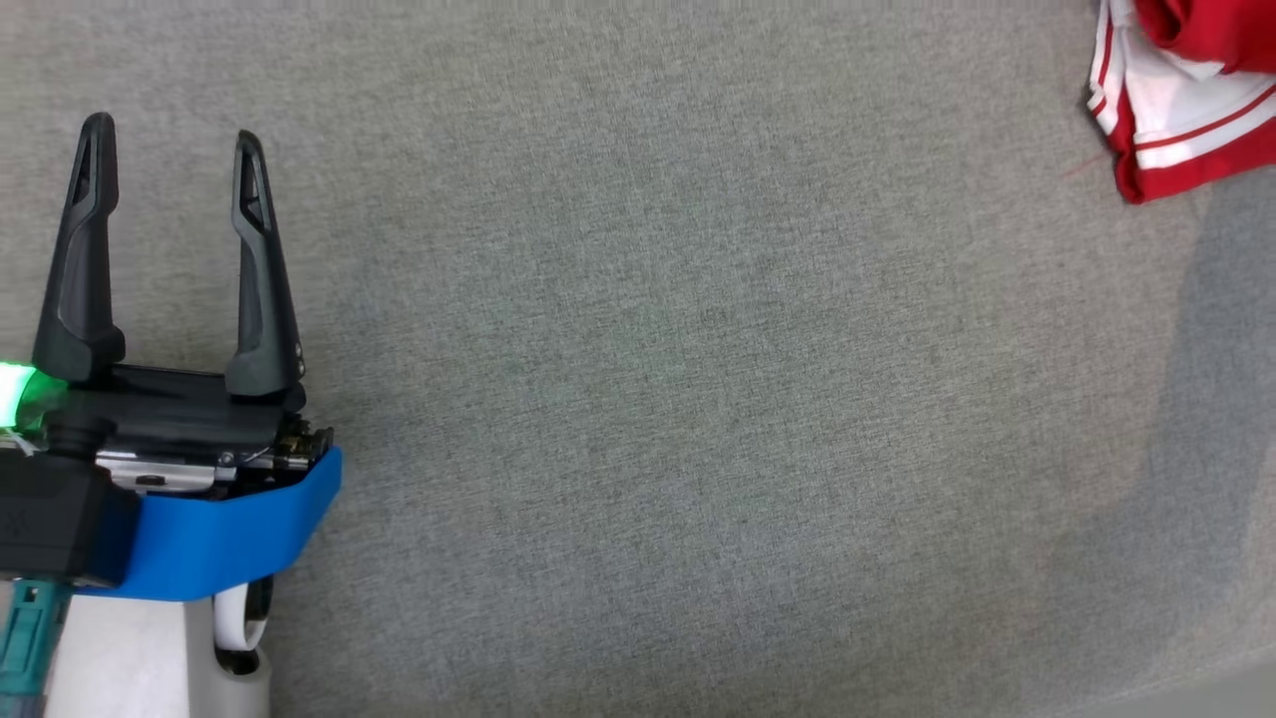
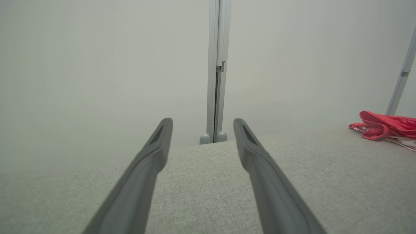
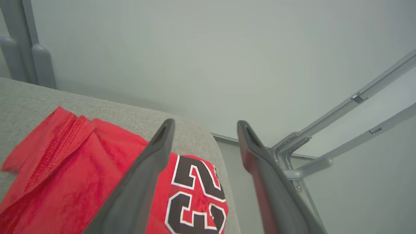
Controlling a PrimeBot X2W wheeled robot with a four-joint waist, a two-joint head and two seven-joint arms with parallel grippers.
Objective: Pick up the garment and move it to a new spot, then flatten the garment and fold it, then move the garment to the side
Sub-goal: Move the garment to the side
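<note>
- Grey woven cloth covers the table (image 1: 638, 399), flat and finely textured.
- The red knit garment (image 1: 1186, 110) lies crumpled at the table's far right corner, with white striped trim and black numerals edged in white.
- The left gripper (image 1: 172, 127), at the near left, holds its two long, dark, tapered fingers spread wide over bare cloth.
- The right gripper (image 3: 205, 122) hangs above the garment, fingers apart and gripping nothing.

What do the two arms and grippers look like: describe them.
Left gripper: two long, tapered dark fingers with slotted tips, black base, green light, blue wrist band, pale forearm. Right gripper: matching dark grey slotted fingers.
</note>
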